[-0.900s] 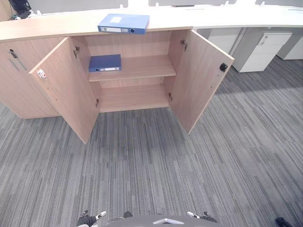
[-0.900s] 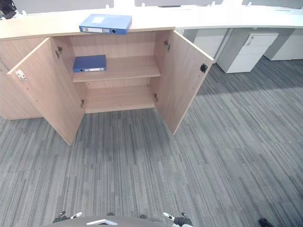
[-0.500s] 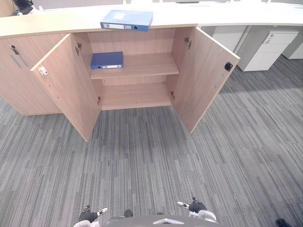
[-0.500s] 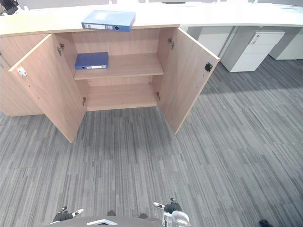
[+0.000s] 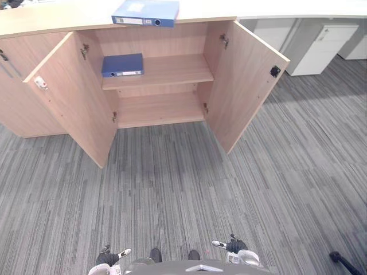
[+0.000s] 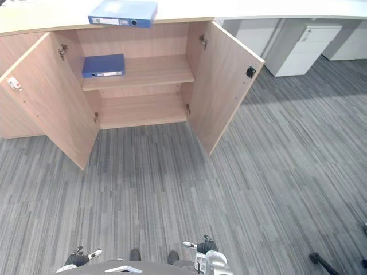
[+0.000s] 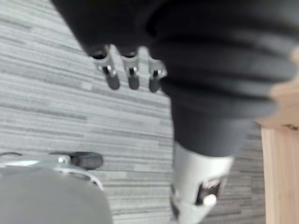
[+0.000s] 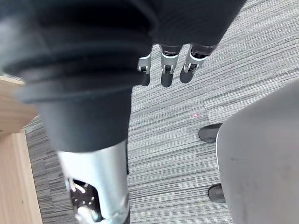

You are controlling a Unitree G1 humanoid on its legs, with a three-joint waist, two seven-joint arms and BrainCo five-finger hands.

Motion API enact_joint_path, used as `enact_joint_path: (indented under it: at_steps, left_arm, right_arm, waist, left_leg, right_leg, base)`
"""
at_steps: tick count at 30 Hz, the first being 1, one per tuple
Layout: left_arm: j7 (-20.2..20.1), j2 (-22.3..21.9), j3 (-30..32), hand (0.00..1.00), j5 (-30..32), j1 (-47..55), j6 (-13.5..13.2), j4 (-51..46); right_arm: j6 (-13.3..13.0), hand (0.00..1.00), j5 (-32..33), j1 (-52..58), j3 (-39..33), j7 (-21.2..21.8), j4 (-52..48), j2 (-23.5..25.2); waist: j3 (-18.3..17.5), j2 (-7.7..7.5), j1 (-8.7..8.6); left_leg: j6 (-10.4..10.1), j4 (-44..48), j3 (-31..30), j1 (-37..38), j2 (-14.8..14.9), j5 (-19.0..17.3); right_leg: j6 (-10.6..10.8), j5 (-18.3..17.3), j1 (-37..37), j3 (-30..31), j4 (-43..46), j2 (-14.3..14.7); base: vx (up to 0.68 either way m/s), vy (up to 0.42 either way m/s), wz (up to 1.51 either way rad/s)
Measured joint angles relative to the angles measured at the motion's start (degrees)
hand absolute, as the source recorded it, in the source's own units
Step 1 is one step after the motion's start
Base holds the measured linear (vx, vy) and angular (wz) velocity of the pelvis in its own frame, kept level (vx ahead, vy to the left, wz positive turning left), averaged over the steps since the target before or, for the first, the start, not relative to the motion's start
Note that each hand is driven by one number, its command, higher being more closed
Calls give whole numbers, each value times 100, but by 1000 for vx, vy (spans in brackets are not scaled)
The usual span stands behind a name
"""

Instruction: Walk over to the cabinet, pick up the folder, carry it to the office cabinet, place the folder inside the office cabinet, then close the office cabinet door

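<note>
Two hands hanging low at the near edge of the head views: left hand [image 5: 106, 262] at the lower left, right hand [image 5: 235, 247] at the lower right, both above grey striped carpet [image 5: 183, 189]. From the left wrist, silver dark-tipped fingers [image 7: 133, 79] in a row, straight and slack, thumb apart, grasping nothing. From the right wrist, much the same: fingers [image 8: 167, 74] loose and extended, released, with carpet beyond them. Farther out, well apart from both hands across the carpet, a light wood cabinet [image 5: 160, 109] with both doors swung wide open. Left door [image 5: 69, 109] angled out toward the robot, a small white latch [image 5: 40, 83] on its inner face. Right door [image 5: 243, 91] likewise angled out, a small black latch [image 5: 275, 71] near its outer edge. Inside, an upper shelf [image 5: 178, 69] carrying a dark blue folder [image 5: 122, 65], lying flat at the shelf's left end, spine toward the robot. Above that, on the cabinet's wooden top [image 5: 57, 14], the lighter blue folder [image 5: 145, 12], lying flat at the front edge over the open compartment, spine also facing the robot, untouched by either hand. To the cabinet's right, a white drawer unit [image 5: 318, 46] standing on the carpet under a white desk top.
</note>
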Motion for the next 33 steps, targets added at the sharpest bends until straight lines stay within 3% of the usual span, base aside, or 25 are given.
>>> enact_joint_path:
  at_steps: [5,7,10,12,14,16,18,19,20,21,22,24,25,26,27,30,33]
  left_arm:
    - [-19,2,-37,0,-13,-22,-11,-109]
    - [-23,-18,-140,0,-56,-64,-11,-113]
    - [-34,-36,-211,0,-126,-60,-18,-125]
    - [-48,10,-210,0,-131,-59,-18,-127]
    - [-59,27,-208,0,-131,-89,-22,-129]
    - [-59,30,-208,0,-129,-92,-22,-120]
    - [-59,60,-209,0,-120,-93,-21,-120]
    - [-59,74,-207,0,-119,-91,-21,-120]
    - [-55,79,-194,0,-117,-98,-19,-120]
    - [-56,-45,-185,0,-112,-52,-22,-148]
    - [-60,-60,-160,0,-113,-58,-23,-201]
    - [-81,-199,155,0,-116,-61,-29,-503]
    - [-88,-265,232,0,-116,-65,-35,-564]
    - [-134,-349,370,0,-121,-98,-50,-651]
    - [-142,-352,390,0,-122,-163,-51,-755]
    - [-149,-411,351,0,-121,-306,-71,-850]
    - [-152,-557,355,0,-113,-348,-73,-990]
  right_arm:
    - [3,0,-7,-76,-15,1,-17,-8]
    - [6,0,-9,-107,-15,4,-27,-53]
    - [-12,0,-5,-97,-23,5,-266,-63]
    - [-27,0,-6,-118,-7,6,-284,-24]
    - [-37,0,-5,-134,0,5,-292,-1]
    - [-81,0,-4,-178,0,4,-300,8]
    - [-102,0,-3,-181,-10,1,-332,47]
    - [-105,0,-4,-165,-9,0,-332,63]
    - [-102,0,9,-143,-25,1,-339,76]
    - [-100,0,-2,-140,-22,2,-372,49]
    - [-99,0,-6,-146,-23,0,-394,50]
    - [-91,0,3,-75,-2,0,-601,51]
    - [-81,0,5,-27,1,-4,-692,44]
    - [-82,0,10,25,6,-17,-750,35]
    - [-60,0,18,37,57,-23,-736,57]
    - [-2,0,64,76,178,-77,-754,85]
    - [32,0,69,77,142,-95,-842,116]
  waist:
    - [132,34,20]
    - [221,139,9]
    - [330,157,-17]
    - [381,108,-52]
    - [381,85,-85]
    - [384,87,-149]
    - [404,28,-219]
    - [398,-3,-235]
    - [370,-75,-254]
    - [322,84,-260]
    - [325,108,-244]
    - [362,183,-245]
    - [385,234,-220]
    - [450,296,-163]
    - [509,233,-103]
    - [547,128,-14]
    - [560,110,87]
  left_leg:
    - [101,838,200,-319,22,-589]
    - [176,1107,233,-365,56,-804]
    - [304,1114,184,-115,18,-879]
    - [376,1107,77,101,-58,-980]
    - [359,1068,-83,200,-63,-1048]
    - [317,1005,-246,299,-63,-1087]
    - [146,1014,-490,371,-115,-1250]
    - [92,1021,-554,424,-131,-1305]
    - [3,1029,-702,581,-137,-1425]
    - [-111,1177,-785,641,48,-1520]
    - [-168,1439,-793,537,108,-1555]
    - [-350,3911,-736,-573,485,-1545]
    - [-383,4654,-684,-873,675,-1491]
    - [-414,5770,-556,-1289,1056,-1442]
    - [-415,6379,-460,-1625,1314,-1442]
    - [-401,6163,-249,-2122,1401,-1449]
    - [-346,4724,75,-2389,1252,-1462]
  right_leg:
    - [183,-177,-225,235,431,-53]
    - [377,-386,-534,203,1253,-49]
    - [308,-632,-1228,-186,2991,-132]
    - [287,-935,-1488,-466,3505,-306]
    - [278,-1050,-1761,-719,3324,-334]
    - [202,-929,-1965,-823,2798,-305]
    - [-80,-490,-1980,-854,2130,-263]
    - [-137,-398,-1938,-862,2053,-278]
    - [-170,-78,-1818,-868,2005,-262]
    - [-197,-239,-1710,-1039,2043,-151]
    - [-230,-306,-1668,-1072,2035,-111]
    - [-338,-494,-1362,-1226,1829,17]
    - [-375,-517,-1208,-1265,1769,92]
    - [-487,-593,-848,-1276,1635,254]
    - [-552,-689,-435,-1270,1490,296]
    - [-522,-775,79,-1209,1152,225]
    - [-386,-876,399,-1112,982,25]
  base:
    - [43,47,-28]
    - [21,81,-13]
    - [31,95,12]
    - [93,82,35]
    - [127,43,39]
    - [239,-7,46]
    - [287,-59,59]
    - [390,-135,63]
    - [457,-164,59]
    - [548,-191,51]
    - [448,-182,35]
    - [402,-202,24]
    - [424,-173,8]
    - [505,-147,-6]
    - [487,-128,-7]
    - [278,-38,-5]
    - [329,126,-18]
